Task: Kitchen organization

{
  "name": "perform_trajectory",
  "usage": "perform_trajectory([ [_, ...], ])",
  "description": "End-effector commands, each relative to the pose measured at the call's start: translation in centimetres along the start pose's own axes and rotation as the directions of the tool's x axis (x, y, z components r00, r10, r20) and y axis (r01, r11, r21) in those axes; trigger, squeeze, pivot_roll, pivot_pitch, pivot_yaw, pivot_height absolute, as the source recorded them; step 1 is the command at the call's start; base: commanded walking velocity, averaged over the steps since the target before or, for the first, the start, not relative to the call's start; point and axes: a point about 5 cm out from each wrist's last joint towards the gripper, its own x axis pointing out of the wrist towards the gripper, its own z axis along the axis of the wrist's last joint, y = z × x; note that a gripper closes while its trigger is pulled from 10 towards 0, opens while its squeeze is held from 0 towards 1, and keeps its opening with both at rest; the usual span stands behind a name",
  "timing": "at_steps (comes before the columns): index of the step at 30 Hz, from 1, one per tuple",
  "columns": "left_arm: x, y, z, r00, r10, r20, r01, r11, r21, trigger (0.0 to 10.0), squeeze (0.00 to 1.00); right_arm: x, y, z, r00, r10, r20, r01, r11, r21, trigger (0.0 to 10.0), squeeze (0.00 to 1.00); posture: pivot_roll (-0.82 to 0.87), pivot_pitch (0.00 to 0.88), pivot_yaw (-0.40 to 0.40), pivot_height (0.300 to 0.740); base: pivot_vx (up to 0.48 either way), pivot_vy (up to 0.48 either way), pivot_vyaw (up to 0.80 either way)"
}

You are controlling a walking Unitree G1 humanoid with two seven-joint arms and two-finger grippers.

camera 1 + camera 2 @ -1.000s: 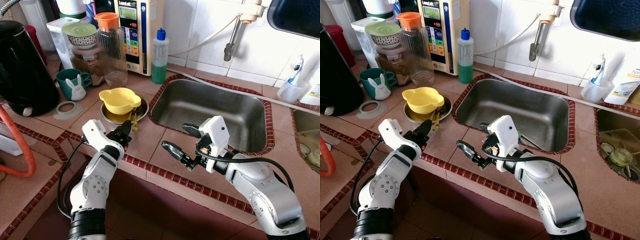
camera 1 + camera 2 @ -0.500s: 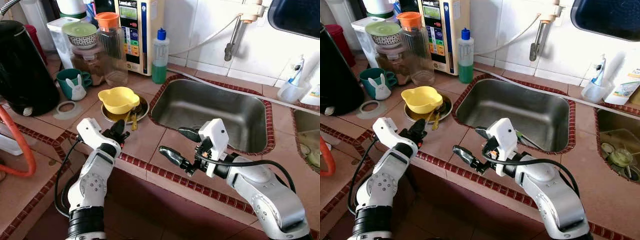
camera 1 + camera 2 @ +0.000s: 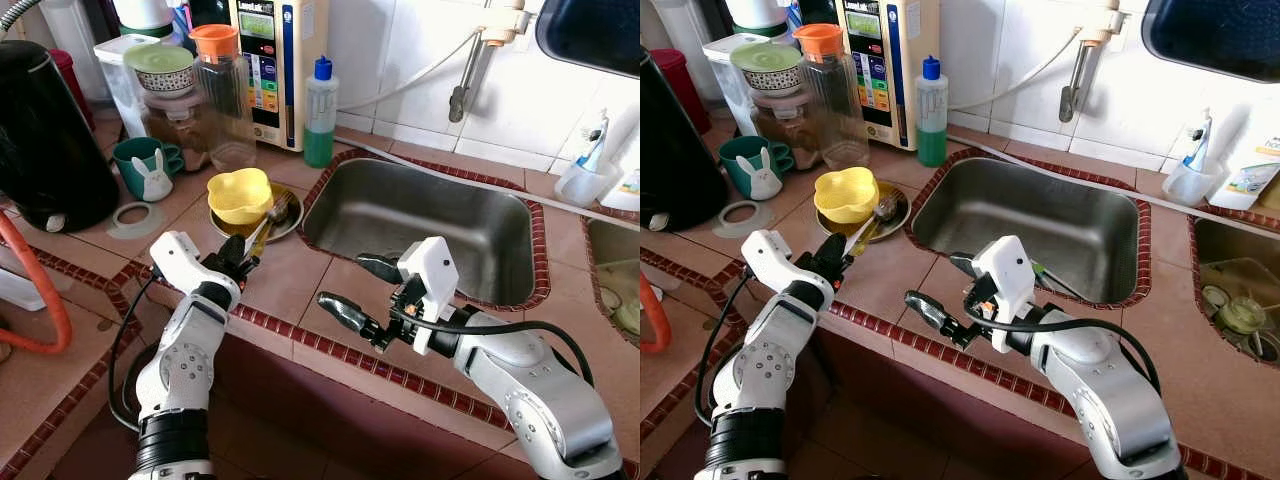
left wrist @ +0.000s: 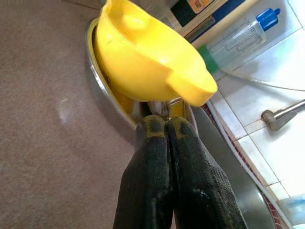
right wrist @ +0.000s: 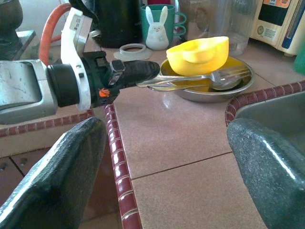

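A yellow bowl (image 3: pixel 240 195) sits tilted on a shallow metal plate (image 3: pixel 291 221) left of the sink (image 3: pixel 420 215). A metal fork (image 3: pixel 275 210) lies across the plate beside the bowl, its handle reaching toward the counter's front edge. My left gripper (image 3: pixel 243 262) is shut on that handle; the right wrist view shows the fork (image 5: pixel 209 78) running from the left gripper (image 5: pixel 152 71) into the plate (image 5: pixel 209 93). My right gripper (image 3: pixel 345 282) hovers open over the counter in front of the sink, holding nothing.
A green rabbit mug (image 3: pixel 145 165), a black kettle (image 3: pixel 50 130), an orange-lidded glass jug (image 3: pixel 220 95) and a green bottle (image 3: pixel 320 110) crowd the back left. A white ring (image 3: pixel 137 217) lies by the kettle. An orange hose (image 3: pixel 40 300) curves at the left edge.
The fork's head has swung up onto the plate's right side and the yellow bowl has shifted back and tilted. The right arm has barely moved.
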Motion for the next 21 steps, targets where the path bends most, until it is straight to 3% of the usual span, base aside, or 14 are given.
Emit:
perform_trajectory([
  [1, 0.4, -1.8, 0.9, 0.998, -0.050, 0.026, 0.050, 0.999, 0.006, 0.0, 0.00, 0.0, 0.1, 0.2, 1.000, 0.006, 0.000, -0.006, 1.000, -0.012, 10.0, 0.00, 0.10, 0.000, 0.017, 0.740, 0.000, 0.000, 0.00],
  [9, 0.3, -2.7, 0.7, 0.999, -0.049, 0.003, 0.049, 0.998, -0.036, 0.0, 0.00, 0.0, -0.1, 0.3, 1.000, 0.003, 0.001, -0.003, 1.000, -0.017, 10.0, 0.00, 0.10, 0.000, 0.016, 0.740, 0.000, 0.000, 0.00],
  [21, -0.1, -3.3, -0.7, 0.993, -0.076, -0.091, 0.074, 0.997, -0.029, 0.0, 0.00, 0.1, -0.6, 0.4, 0.999, -0.035, 0.005, 0.035, 0.999, -0.029, 10.0, 0.00, 0.10, 0.000, 0.014, 0.740, 0.000, 0.000, 0.00],
])
